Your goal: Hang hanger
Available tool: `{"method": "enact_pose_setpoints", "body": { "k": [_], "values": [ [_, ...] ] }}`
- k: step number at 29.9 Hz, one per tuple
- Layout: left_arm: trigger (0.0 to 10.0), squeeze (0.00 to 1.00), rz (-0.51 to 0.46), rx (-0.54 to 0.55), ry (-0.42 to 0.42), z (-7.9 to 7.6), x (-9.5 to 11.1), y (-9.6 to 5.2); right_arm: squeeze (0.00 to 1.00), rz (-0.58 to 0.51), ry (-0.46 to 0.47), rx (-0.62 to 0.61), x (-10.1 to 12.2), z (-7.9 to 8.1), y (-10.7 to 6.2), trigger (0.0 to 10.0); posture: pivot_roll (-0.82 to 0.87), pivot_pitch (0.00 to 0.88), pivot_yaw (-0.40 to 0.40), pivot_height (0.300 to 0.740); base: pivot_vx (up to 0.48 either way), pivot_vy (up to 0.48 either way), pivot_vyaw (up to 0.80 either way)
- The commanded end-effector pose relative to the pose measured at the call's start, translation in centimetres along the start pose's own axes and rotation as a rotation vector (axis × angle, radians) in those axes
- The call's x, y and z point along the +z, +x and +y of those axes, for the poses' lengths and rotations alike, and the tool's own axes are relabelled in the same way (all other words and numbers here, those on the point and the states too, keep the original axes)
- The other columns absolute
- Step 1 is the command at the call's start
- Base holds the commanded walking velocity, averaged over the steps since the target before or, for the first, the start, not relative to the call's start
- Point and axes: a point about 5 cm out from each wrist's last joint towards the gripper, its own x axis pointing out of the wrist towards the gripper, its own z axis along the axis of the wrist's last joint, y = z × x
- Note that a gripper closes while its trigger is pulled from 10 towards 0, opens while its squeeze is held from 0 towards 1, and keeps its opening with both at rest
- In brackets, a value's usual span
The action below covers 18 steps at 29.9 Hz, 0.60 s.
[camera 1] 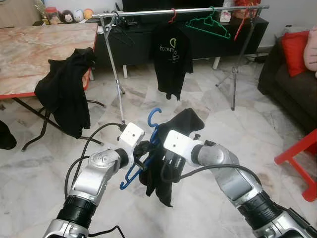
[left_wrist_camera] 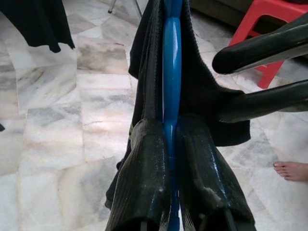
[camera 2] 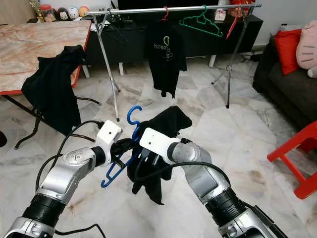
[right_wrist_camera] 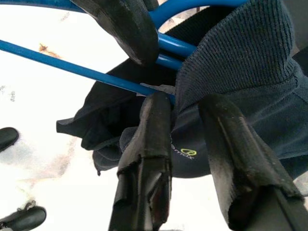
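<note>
From the left eye view I see both arms raised in front of me over the marble floor (camera 1: pixel 208 124). The left gripper (camera 1: pixel 142 150) pinches the blue hanger (camera 1: pixel 154 130), whose hook points up, and a dark shirt (camera 1: pixel 184 123) hangs off that hanger. The right gripper (camera 1: pixel 167 166) is pressed into the cloth just beside it. Well beyond them stands the clothes rail (camera 1: pixel 183 11), carrying a black T-shirt (camera 1: pixel 171 54) on a red hanger (camera 1: pixel 172 16), a green hanger (camera 1: pixel 209 23) and another red one. A table (camera 1: pixel 34 49) on my left has a black garment (camera 1: pixel 64 91) draped over its corner, a dark sofa (camera 1: pixel 287 84) with a red cushion (camera 1: pixel 294 52) sits on my right, and a red stool (camera 1: pixel 302 153) stands nearer.

In the right eye view the same scene holds.

In the left wrist view my two fingers (left_wrist_camera: pixel 144 183) are closed tight on the blue bar, cloth either side; a person's bare foot (left_wrist_camera: pixel 291 170) rests on the tiles near the red stool.

In the right wrist view my fingers (right_wrist_camera: pixel 149 159) stand a little apart with a fold of the shirt between them; I can't tell how firmly they hold it
</note>
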Motion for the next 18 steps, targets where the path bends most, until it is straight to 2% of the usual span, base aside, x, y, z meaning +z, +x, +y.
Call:
{"method": "enact_pose_setpoints", "body": {
  "k": [1,7,11,18],
  "values": [
    [10.0,0.0,-0.091,-0.008,0.008,0.1,1.4,-0.3,1.0,-0.03,-0.026,-0.012,0.9,-0.4,-0.3,10.0,-0.05,0.034,-0.033,0.74,0.0,0.0,0.0],
    [10.0,0.0,-0.071,0.01,0.022,0.4,1.0,-0.3,1.0,-0.053,-0.056,0.026,1.3,-0.4,-1.1,10.0,-0.06,0.034,-0.035,0.74,0.0,0.0,0.0],
    [10.0,0.0,-0.027,0.005,0.063,0.8,0.4,-0.6,1.0,-0.051,-0.075,0.012,1.0,-1.5,-2.5,10.0,-0.07,0.035,-0.034,0.74,0.0,0.0,0.0],
    [10.0,0.0,0.001,-0.02,0.072,1.0,-0.1,-1.0,1.0,-0.097,-0.057,0.04,1.3,-2.0,-3.9,10.0,-0.07,0.036,-0.035,0.74,0.0,0.0,0.0]
  ]
}}
